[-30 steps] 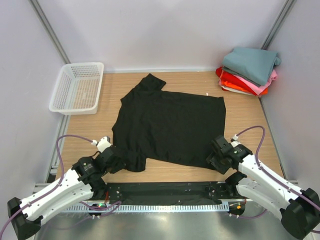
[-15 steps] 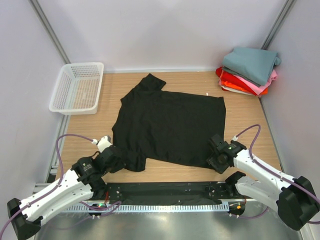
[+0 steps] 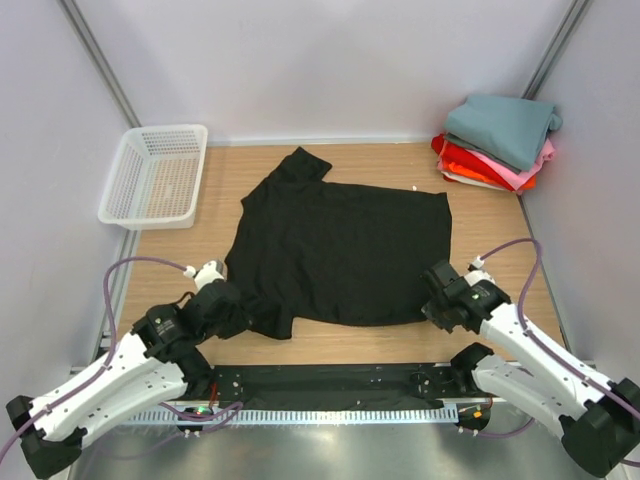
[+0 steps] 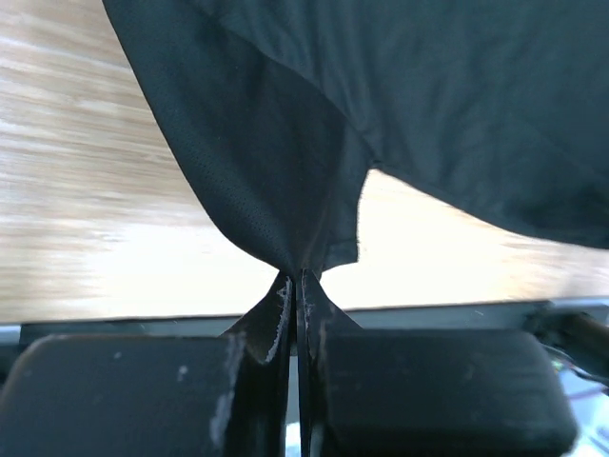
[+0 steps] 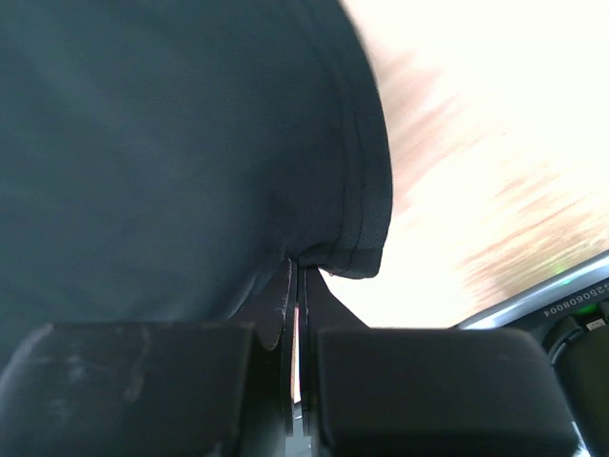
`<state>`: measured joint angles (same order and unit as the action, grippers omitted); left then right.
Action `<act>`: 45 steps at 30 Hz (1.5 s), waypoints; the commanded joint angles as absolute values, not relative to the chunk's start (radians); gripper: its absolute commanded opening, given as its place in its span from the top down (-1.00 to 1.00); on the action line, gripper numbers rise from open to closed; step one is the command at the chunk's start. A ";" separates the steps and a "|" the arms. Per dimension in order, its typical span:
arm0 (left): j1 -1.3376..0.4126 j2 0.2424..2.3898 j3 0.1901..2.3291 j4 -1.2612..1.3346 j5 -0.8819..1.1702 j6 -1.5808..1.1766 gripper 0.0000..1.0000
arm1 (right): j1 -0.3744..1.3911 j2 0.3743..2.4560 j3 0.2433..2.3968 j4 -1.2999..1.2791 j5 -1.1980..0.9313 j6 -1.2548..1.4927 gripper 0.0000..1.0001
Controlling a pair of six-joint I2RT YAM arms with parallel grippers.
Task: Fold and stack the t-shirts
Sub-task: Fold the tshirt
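Observation:
A plain black t-shirt (image 3: 340, 250) lies spread flat in the middle of the wooden table. My left gripper (image 3: 228, 305) is shut on its near left sleeve (image 4: 276, 181), the cloth pinched at the fingertips (image 4: 297, 276). At the near right, my right gripper (image 3: 437, 305) is shut on the shirt's bottom hem corner (image 5: 366, 238), which bunches over the jaw tips (image 5: 297, 271). A pile of folded t-shirts (image 3: 500, 140), teal-grey on top over pink, red-orange and white, sits in the far right corner.
A white plastic mesh basket (image 3: 155, 175) stands at the far left by the wall. Grey walls close in the table on three sides. A black rail (image 3: 330, 385) with both arm bases runs along the near edge.
The right gripper has closed on the shirt's near right hem corner and lifted slightly. The left arm has edged forward a little, still holding the sleeve.

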<state>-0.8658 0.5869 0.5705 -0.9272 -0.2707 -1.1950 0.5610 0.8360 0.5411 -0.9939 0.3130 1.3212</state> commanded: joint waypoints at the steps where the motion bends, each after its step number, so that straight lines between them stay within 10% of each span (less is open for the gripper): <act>1: -0.868 0.597 0.685 -1.032 -0.267 -1.172 1.00 | 0.558 0.770 0.633 -1.090 0.426 1.301 0.98; 45: -0.428 1.779 1.660 -1.063 -0.117 -0.440 1.00 | 0.242 1.249 0.888 -0.635 0.313 0.703 0.98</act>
<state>-0.4496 1.7355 1.6035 -1.0534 -0.1287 -0.4908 0.2558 1.2282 0.8623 -0.6823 0.3260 0.7296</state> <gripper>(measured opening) 0.005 0.029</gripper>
